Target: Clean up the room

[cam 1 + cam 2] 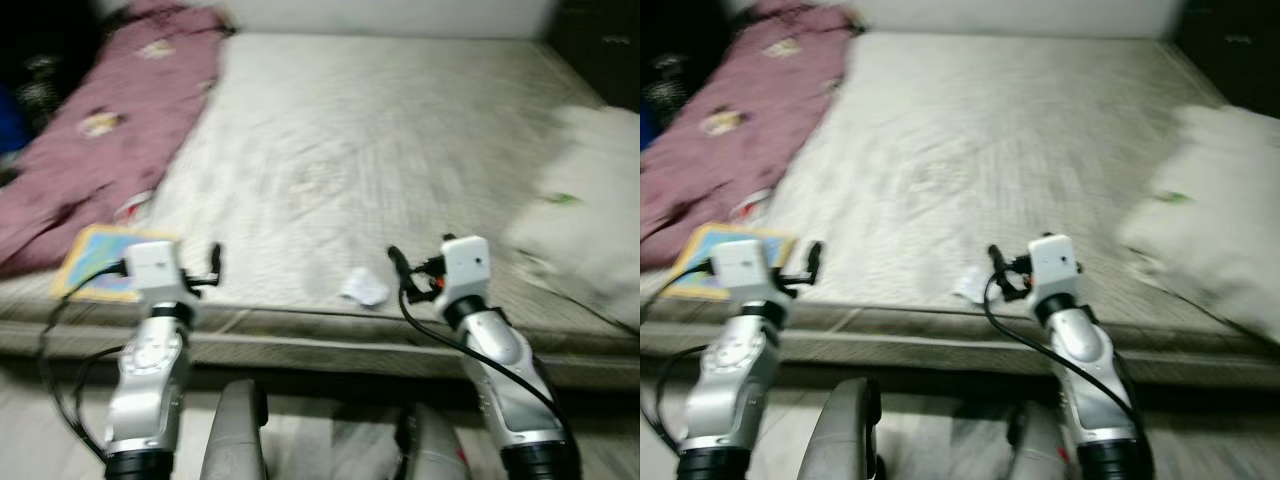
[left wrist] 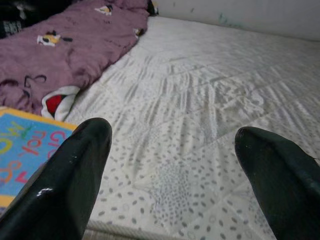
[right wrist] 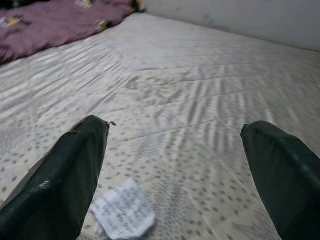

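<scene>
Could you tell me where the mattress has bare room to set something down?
The widest free patch is the middle of the mattress, between the purple blanket and the white pillow, back to the wall. The near edge is busier: a colourful book at the left corner, a crumpled paper just left of the open right tool.

A bedroom: bare mattress, purple blanket, white pillow.

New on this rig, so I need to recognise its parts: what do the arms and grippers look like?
Both arms are silver with dark bands at the base and a white box at the wrist. Loose black cables run beside each. The left gripper and right gripper each have two long, glossy black fingers.
</scene>
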Tool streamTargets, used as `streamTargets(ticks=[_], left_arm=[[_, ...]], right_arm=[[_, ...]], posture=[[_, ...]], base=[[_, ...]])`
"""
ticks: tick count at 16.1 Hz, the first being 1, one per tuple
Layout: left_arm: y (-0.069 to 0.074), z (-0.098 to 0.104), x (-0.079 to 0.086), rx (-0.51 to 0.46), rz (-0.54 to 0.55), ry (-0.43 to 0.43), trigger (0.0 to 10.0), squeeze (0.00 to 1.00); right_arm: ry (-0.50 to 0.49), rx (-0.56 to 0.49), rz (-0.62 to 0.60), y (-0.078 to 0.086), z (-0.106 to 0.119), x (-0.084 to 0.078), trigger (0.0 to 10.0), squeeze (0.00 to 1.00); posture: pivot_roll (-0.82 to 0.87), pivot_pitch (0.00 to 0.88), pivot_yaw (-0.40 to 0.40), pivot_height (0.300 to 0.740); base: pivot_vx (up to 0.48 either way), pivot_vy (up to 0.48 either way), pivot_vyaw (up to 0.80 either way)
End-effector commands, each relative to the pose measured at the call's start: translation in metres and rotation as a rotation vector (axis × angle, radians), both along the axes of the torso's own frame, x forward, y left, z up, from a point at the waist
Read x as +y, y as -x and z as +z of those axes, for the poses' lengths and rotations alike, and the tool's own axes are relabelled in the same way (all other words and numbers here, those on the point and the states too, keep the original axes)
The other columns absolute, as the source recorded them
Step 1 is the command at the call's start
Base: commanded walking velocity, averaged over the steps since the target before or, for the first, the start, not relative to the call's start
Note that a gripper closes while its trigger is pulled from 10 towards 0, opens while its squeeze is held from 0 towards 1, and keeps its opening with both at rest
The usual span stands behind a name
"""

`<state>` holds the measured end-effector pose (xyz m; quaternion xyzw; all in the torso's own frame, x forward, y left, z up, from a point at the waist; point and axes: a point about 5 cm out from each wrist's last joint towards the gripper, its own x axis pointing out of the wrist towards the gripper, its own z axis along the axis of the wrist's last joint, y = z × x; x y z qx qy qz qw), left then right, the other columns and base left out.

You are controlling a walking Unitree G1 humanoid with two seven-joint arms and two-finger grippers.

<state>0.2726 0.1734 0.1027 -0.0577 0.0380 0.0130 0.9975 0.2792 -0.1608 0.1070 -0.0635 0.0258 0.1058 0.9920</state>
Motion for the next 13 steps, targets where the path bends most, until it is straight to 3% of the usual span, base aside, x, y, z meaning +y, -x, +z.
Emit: streamTargets(ticks=[1, 5, 9, 13], left_arm=[[-0.0001, 0.0003, 0.0041, 0.006, 0.012, -0.005, 10.0, 0.0], [-0.0007, 0.0009, 0.0047, 0.009, 0.01, 0.001, 10.0, 0.0], [-0.0012, 0.0006, 0.0053, 0.013, 0.01, 0.001, 10.0, 0.0], [-0.0024, 0.0004, 0.0042, 0.016, 0.005, 0.004, 10.0, 0.0]], right_arm=[[-0.001, 0.004, 0.014, -0.0008, -0.0008, 0.004, 10.0, 0.0], [0.001, 0.014, 0.016, -0.0024, -0.002, 0.0041, 10.0, 0.0], [-0.035, 0.03, 0.003, -0.0035, -0.004, 0.0028, 10.0, 0.0], [-0.039, 0.026, 0.0, -0.0043, -0.0036, 0.0023, 10.0, 0.0]], posture=[[-0.02, 0.028, -0.002, 0.585], [-0.02, 0.039, -0.001, 0.585], [-0.02, 0.043, 0.004, 0.585], [-0.02, 0.044, 0.002, 0.541]], base=[[0.0, 0.0, 0.8], [0.0, 0.0, 0.8], [0.0, 0.0, 0.0], [0.0, 0.0, 0.0]])
